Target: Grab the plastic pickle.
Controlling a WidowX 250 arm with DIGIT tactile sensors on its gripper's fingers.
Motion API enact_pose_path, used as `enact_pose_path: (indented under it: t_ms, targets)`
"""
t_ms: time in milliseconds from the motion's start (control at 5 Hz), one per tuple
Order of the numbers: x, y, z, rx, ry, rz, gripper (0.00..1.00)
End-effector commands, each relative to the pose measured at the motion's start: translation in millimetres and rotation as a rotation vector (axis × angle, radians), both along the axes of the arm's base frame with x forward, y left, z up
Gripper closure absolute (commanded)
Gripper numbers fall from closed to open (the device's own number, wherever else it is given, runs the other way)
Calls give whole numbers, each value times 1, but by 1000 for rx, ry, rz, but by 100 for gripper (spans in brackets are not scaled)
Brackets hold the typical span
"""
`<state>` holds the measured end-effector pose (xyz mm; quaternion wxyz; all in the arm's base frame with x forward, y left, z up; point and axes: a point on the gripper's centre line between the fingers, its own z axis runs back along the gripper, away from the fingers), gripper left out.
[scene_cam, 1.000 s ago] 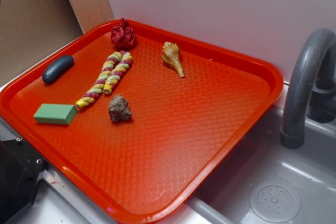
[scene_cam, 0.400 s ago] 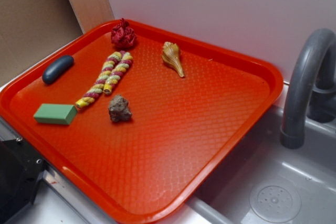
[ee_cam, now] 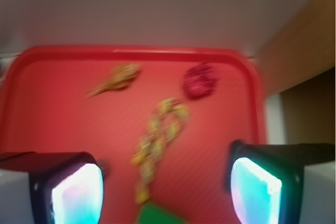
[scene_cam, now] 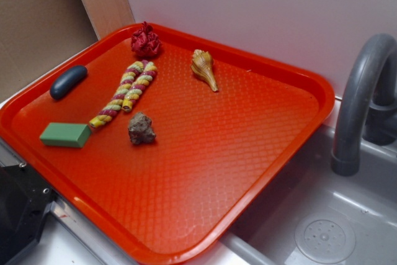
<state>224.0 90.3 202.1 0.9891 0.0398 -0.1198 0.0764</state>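
Large red tray [scene_cam: 205, 172] with a waffled floor and raised rim, set at an angle across the bench, one corner overhanging a grey sink [scene_cam: 322, 228]; curved grey faucet [scene_cam: 360, 103] at the right, white wall behind, brown board at the far left; black fixture [scene_cam: 15, 215] at the lower left corner. On the tray, from big to small: twisted rope [scene_cam: 124, 93] in yellow and maroon, doubled into two strands, running diagonally from the crumpled red fabric ball [scene_cam: 146, 40] down toward the green block [scene_cam: 64, 134]; block lying flat near the tray's left rim; plastic pickle [scene_cam: 68, 82] — dark blue-grey, smooth, rounded at both ends — lying flat close to the far left rim, apart from the rope, well above the green block, touched by nothing; tan spiral seashell [scene_cam: 204, 69] right of the rope, pointed end toward the tray's middle; rough grey-brown rock [scene_cam: 141, 128] just below the rope's lower end. Claw [ee_cam: 167, 187] spread wide in the blurred wrist view, nothing between its two dark fingers [ee_cam: 68, 187] with their glowing pale pads, hanging high above the tray; rope, shell, red ball and a green edge visible beneath — pickle partly seen from there, dark beside the right finger; in the exterior view only a dark sliver at the top left edge.
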Motion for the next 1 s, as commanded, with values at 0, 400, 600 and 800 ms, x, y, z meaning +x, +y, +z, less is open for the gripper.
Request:
enact_pose_path:
  t_ms: [0,400,600,800]
  targets:
    - [-7,41,-45,29,54,39,0]
    - [-12,49,-104,79,160,90,0]
    - [-20,60,-113,107,178,112,0]
    - [-25,72,-125,118,205,123,0]
